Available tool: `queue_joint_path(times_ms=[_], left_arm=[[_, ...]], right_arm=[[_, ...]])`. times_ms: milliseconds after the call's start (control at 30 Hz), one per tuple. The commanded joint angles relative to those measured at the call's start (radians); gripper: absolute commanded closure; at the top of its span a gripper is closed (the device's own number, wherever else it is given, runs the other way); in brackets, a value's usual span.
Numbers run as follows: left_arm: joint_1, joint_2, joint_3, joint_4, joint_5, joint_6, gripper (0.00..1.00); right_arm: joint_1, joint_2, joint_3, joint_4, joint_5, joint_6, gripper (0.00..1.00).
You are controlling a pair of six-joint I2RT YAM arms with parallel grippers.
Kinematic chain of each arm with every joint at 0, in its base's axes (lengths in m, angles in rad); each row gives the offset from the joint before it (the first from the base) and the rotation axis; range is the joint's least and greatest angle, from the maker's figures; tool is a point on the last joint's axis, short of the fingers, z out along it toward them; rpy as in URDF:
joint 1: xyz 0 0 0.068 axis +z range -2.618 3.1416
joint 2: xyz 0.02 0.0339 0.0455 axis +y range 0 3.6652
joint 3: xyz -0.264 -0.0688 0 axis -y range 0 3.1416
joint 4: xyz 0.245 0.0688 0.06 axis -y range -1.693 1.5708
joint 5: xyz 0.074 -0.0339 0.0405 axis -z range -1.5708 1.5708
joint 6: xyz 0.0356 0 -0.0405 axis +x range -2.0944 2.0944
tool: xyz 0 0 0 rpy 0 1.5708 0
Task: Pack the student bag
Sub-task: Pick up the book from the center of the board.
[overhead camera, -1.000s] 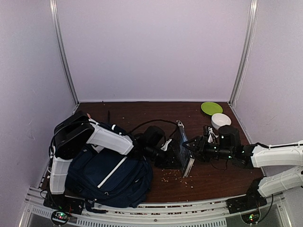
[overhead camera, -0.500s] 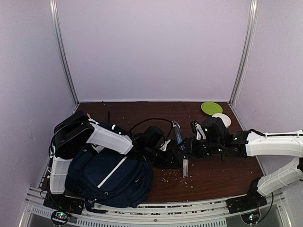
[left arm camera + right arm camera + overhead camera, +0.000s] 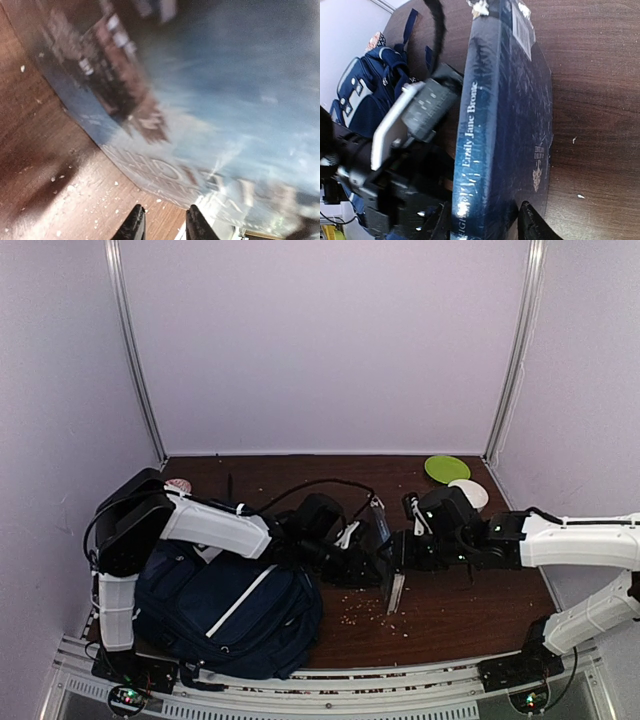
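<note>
While pinching the Brontë hardback [image 3: 505, 125] across its covers near one end, holds it tilted on edge at mid-table [image 3: 470, 610] — so much for the right end effector [image 3: 485, 225]. As for the left end effector [image 3: 165, 227]: fingertips spread with nothing between them, close against the blurred front cover on the opposite side. Finds the student bag [image 3: 230, 610] lying at the near left of the table beneath the left arm, near the Brontë hardback but not touching it; cannot tell from these views whether its mouth gapes. Risks from here, by judgement only: pivoting or slipping of the Brontë hardback, gripped at one end with a glossy jacket and some weight; toppling it flat should the left fingers shove the cover before closing — or catching a corner on slack fabric at the bag's rim, or dragging the bag along with the left arm.
</note>
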Motion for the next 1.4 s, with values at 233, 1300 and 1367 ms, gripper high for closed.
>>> queue_joint_path(times_ms=[233, 1300, 1367], left_arm=[[-0.004, -0.052, -0.005, -0.028, -0.044, 0.059, 0.49], [0.025, -0.818, -0.124, -0.262, 0.016, 0.808, 0.02], [0.025, -0.808, -0.11, -0.279, 0.062, 0.827, 0.02]], right_arm=[[0.042, 0.075, 0.062, -0.161, 0.048, -0.045, 0.53], [0.075, -0.636, -0.107, 0.044, -0.565, -0.435, 1.0], [0.077, -0.633, -0.102, 0.059, -0.604, -0.429, 1.0]])
